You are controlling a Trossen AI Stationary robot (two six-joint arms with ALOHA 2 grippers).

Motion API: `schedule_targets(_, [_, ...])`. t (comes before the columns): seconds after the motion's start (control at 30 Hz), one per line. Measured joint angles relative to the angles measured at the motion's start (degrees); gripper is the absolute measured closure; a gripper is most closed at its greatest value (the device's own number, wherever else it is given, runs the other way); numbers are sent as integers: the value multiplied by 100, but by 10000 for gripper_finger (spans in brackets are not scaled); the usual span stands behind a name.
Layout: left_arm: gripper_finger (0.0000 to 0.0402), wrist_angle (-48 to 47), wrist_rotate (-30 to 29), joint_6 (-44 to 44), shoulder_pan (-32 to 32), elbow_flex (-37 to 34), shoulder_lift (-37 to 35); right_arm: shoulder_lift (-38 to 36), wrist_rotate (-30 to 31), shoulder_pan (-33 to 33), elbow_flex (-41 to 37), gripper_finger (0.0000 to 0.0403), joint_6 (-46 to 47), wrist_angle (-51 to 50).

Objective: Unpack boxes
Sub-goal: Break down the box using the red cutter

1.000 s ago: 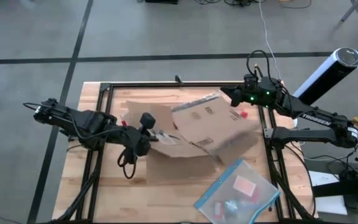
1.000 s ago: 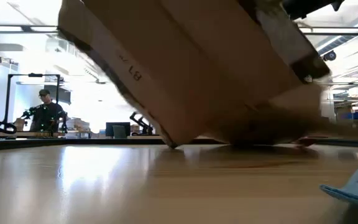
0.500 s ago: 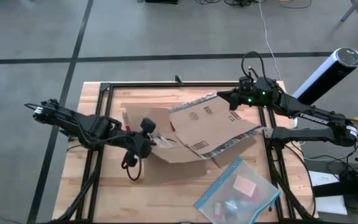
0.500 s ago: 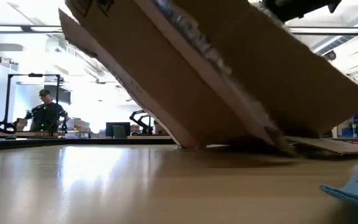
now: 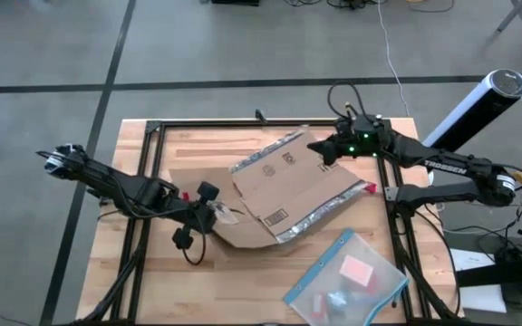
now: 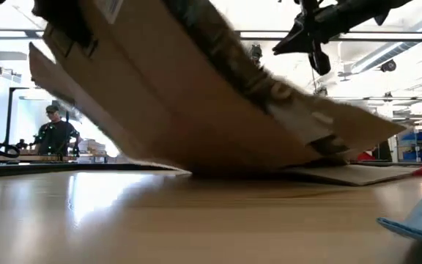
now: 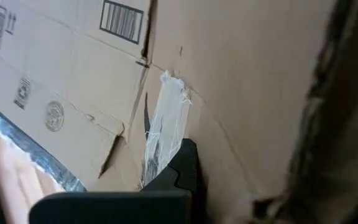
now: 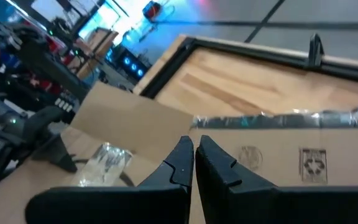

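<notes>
Left gripper (image 5: 214,212) is pinching the box's (image 5: 284,186) left edge beside a crumpled strip of clear tape (image 7: 161,127), fingers clamped on cardboard. Right gripper (image 8: 195,158) is hanging above the box's far right corner, fingers nearly together, holding nothing. The box is lying flattened and tilted mid-bench, its taped edge raised toward the far side. A clear pouch (image 5: 347,278) with a blue edge is sitting near the bench's (image 5: 134,272) near right corner, well apart from the box. Left arm is reaching low from the left edge; right arm is stretching in from the right.
</notes>
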Motion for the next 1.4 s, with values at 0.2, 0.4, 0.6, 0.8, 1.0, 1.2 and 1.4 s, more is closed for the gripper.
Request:
schedule_targets(0.2, [384, 244, 405, -421, 3, -488, -113, 491, -137, 136, 0, 403, -53, -2])
schedule_targets(0.4, [311, 257, 1011, -712, 4, -593, -111, 765, -302, 153, 0, 403, -164, 40])
schedule_targets(0.6, [205, 102, 1674, -889, 4, -593, -107, 784, -302, 152, 0, 403, -269, 97])
schedule_targets(0.8, [111, -240, 2136, -992, 4, -596, -107, 782, -300, 151, 0, 403, -338, 94])
schedule_targets(1.0, [73, -519, 2455, -1011, 4, -596, -107, 782, -295, 150, 0, 403, -358, 94])
schedule_targets(1.2, [70, -601, 2969, -881, 4, -596, -102, 782, -188, 150, 0, 403, -355, 94])
schedule_targets(1.4, [70, -726, 3166, -715, 4, -596, -102, 782, -344, 150, 0, 403, -364, 13])
